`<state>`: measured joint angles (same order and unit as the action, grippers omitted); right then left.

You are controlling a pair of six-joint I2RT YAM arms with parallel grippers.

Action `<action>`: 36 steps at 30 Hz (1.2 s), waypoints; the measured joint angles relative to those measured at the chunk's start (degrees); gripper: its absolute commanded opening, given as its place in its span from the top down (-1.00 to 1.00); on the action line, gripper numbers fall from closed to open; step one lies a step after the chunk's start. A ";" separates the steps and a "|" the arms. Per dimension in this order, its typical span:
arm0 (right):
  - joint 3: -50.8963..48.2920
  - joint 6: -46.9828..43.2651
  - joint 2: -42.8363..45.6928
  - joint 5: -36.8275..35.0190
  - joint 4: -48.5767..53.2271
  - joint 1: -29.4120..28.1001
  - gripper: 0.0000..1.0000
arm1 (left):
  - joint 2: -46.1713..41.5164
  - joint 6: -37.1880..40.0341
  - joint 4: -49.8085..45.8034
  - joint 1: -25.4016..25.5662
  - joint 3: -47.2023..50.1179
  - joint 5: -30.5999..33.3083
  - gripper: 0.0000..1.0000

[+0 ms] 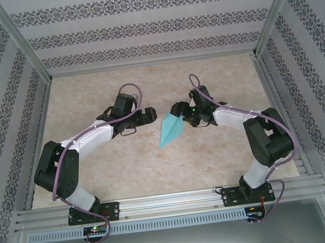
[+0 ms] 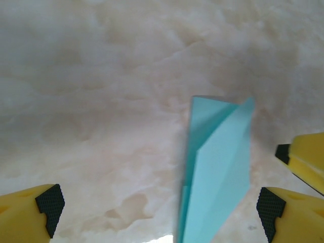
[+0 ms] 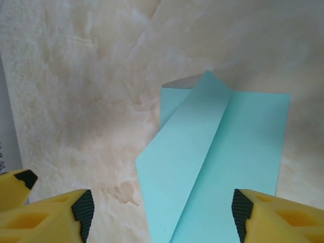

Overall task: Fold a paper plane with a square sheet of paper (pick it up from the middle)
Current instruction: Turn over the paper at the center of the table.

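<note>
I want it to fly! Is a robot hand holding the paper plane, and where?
Nothing is held: left gripper and right gripper are open, paper plane loose between them.

- No lettering, label, brand name, number or sign can be read in any of the views.
- The walls (image 1: 140,27) around the desk (image 1: 155,163) carry bands of small repeating ornament, a pattern and not writing.
- The paper plane (image 1: 171,129) shows plain turquoise faces with creases only.
</note>
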<state>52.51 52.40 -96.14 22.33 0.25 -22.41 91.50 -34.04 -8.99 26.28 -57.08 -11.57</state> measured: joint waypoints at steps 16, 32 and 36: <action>2.91 2.78 -7.52 2.49 -1.84 -3.06 -0.21 | -4.87 -6.38 0.74 -0.92 6.49 -1.55 -1.00; -0.87 1.27 -8.81 7.41 -12.26 -4.00 0.21 | -3.10 -7.74 -0.04 -1.62 2.91 -5.31 -1.00; -1.79 2.40 -9.42 7.34 -14.95 -4.00 0.42 | -3.10 -8.87 -0.04 -1.66 2.84 -5.31 -1.00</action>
<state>50.72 54.81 -105.56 29.67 -14.70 -26.41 88.40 -42.92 -9.04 24.62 -54.24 -16.88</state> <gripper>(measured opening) 0.331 0.999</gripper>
